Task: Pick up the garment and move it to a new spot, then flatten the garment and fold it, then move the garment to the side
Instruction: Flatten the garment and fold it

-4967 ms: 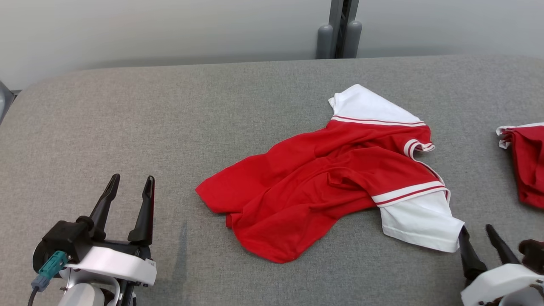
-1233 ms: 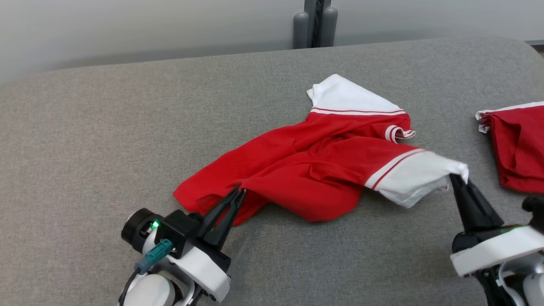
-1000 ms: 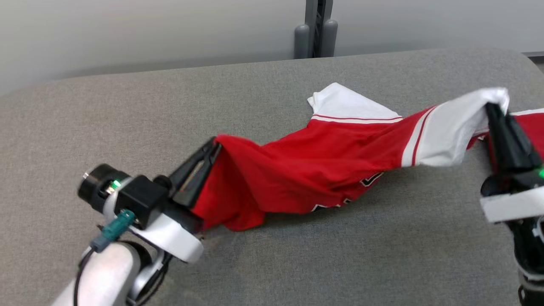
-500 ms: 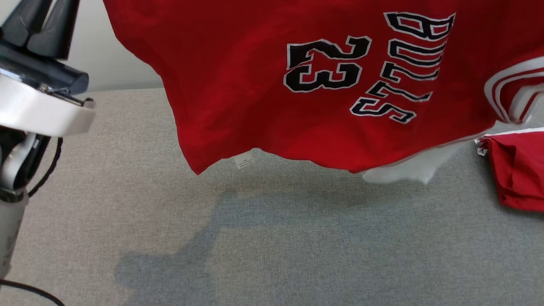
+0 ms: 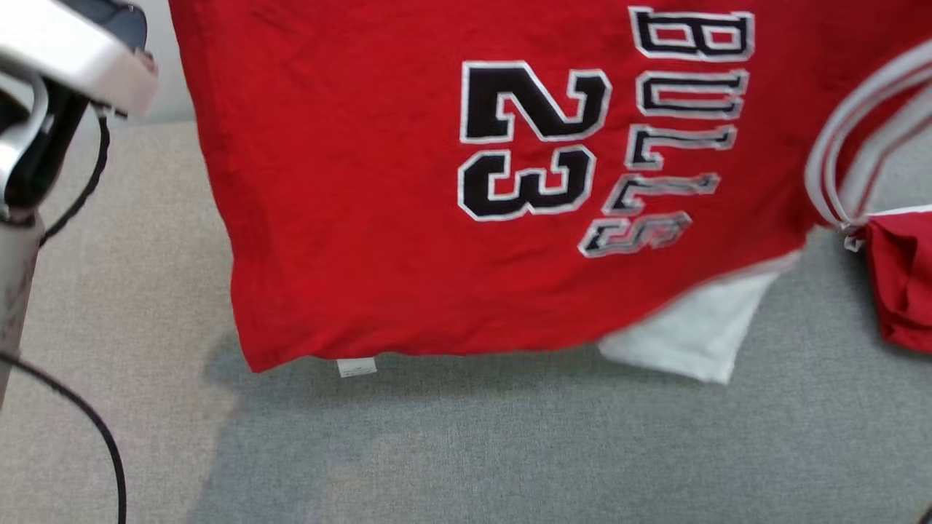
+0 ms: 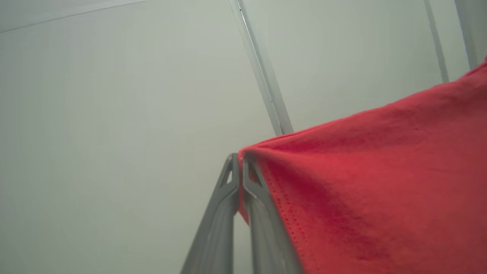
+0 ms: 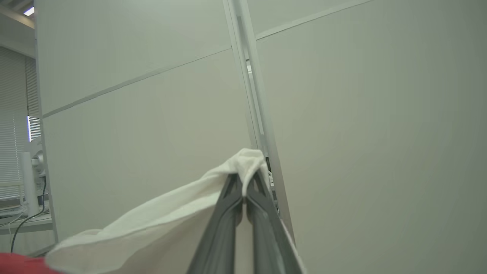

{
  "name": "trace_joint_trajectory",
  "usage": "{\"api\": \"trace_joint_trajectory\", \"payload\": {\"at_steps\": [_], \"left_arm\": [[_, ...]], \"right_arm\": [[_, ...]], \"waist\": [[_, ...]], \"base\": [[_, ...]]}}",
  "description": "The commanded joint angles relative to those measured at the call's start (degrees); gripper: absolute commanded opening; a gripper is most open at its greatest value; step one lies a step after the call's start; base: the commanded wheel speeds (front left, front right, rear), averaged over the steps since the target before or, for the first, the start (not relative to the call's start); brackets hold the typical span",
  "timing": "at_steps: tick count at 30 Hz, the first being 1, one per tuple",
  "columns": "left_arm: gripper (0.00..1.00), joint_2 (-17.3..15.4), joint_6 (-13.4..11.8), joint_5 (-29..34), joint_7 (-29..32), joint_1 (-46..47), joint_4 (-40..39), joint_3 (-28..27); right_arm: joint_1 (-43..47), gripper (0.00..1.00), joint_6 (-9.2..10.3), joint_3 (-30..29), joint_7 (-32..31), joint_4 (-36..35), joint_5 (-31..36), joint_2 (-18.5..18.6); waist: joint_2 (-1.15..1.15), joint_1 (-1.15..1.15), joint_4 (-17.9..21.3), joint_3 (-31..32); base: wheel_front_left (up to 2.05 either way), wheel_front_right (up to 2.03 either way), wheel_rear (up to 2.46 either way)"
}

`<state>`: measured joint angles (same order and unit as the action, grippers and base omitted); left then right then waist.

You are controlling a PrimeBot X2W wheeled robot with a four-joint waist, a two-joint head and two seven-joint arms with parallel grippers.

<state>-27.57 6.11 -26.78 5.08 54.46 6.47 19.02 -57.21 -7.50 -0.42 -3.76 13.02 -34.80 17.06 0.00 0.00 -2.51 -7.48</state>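
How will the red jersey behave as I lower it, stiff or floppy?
Probably floppy: the jersey hangs as a loose sheet between the left gripper and right gripper, white sleeve drooping. Likely light: two pinched points carry it. It may crumple on the grey surface.

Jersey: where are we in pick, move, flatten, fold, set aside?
Done: pickup. The red Bulls 23 jersey hangs spread above the grey surface. In hand: the move. The left gripper is shut on its red cloth, the right gripper on its white sleeve. Left: laying it down, flattening, folding, moving it aside. A second red garment lies at the right.
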Motion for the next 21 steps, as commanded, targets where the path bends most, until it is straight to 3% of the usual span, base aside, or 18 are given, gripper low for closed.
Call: {"api": "trace_joint_trajectory", "payload": {"at_steps": [1, 9, 15, 21], "left_arm": [[0.0, 0.7, 0.4, -0.8, 0.2, 3.0, 3.9, 0.5], [0.0, 3.8, 1.3, -2.5, -2.4, 17.2, 25.9, 3.4], [0.0, 5.2, 1.2, -3.6, -5.4, 25.0, 40.3, 3.6], [0.0, 7.3, 1.3, -5.1, -8.3, 27.7, 49.2, 5.3]], "right_arm": [[-2.9, 0.0, 0.02, 1.2, 0.5, 3.2, 0.9, -0.8], [-19.4, 0.0, 0.02, 6.4, 6.4, 23.8, 4.7, -7.1], [-29.3, 0.0, 0.02, 3.9, 12.5, 40.2, 4.8, -11.6], [-34.0, 0.0, 0.02, 3.7, 15.3, 51.4, 4.4, -13.6]], "waist": [[0.0, 0.0, 0.1, -1.9], [0.0, 0.0, 1.3, -7.5], [0.0, 0.0, 2.1, -10.4], [0.0, 0.0, 2.3, -12.7]], "base": [[0.0, 0.0, 0.0], [0.0, 0.0, 0.0], [0.0, 0.0, 0.0], [0.0, 0.0, 0.0]]}}
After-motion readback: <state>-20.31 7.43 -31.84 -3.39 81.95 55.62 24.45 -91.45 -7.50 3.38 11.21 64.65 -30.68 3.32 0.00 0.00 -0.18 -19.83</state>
